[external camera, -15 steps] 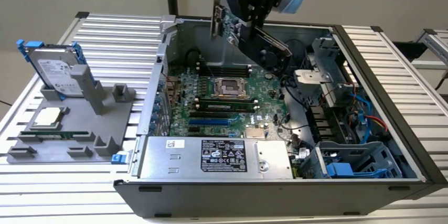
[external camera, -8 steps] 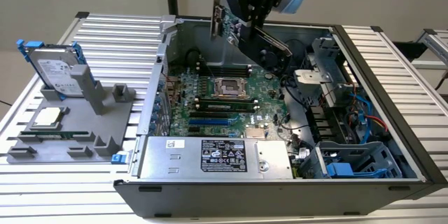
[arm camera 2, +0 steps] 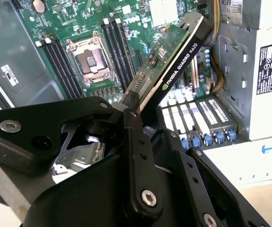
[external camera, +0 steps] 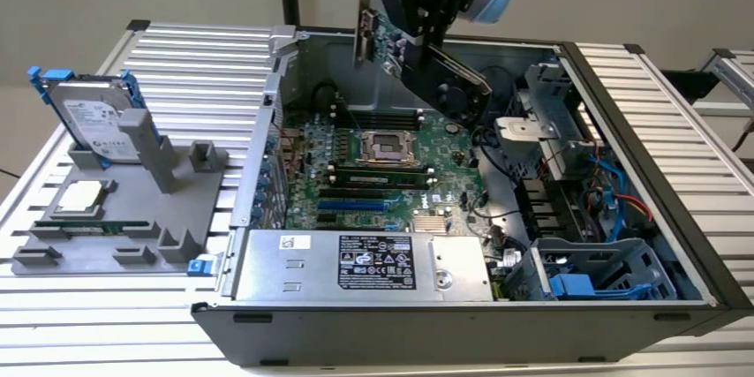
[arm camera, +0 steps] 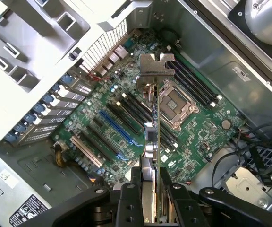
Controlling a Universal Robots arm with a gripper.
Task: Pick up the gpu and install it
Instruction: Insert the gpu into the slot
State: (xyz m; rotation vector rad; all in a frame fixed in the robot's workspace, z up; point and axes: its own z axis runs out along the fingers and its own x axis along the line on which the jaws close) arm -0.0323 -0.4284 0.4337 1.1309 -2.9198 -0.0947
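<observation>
**Gpu held in the air over the open case**

The black jointed tool (external camera: 432, 37) is clamped shut on the gpu (external camera: 395, 46), a slim rectangular expansion card. It holds the card above the open black-and-grey computer case (external camera: 471, 342), which lies on its side on the ribbed metal tabletop (external camera: 177, 59).

In the second wrist view the gpu (arm camera 2: 174, 61) juts out at a tilt from between the tool's fingers (arm camera 2: 132, 113). One face is green circuit board dotted with small components. The other is a black cover with pale lettering along its edge.

In the first wrist view the gpu (arm camera: 153, 118) shows edge-on as a thin strip running away from the tool (arm camera: 151, 187). It ends in a silver metal bracket (arm camera: 156, 66) with a notched tab.

Below the tool lies the green motherboard (arm camera: 103, 118) with its square silver processor socket (arm camera: 176, 101) and a long blue slot (arm camera: 117, 127). In the exterior view the card hangs apart from the board, up near the case's rim.
</observation>
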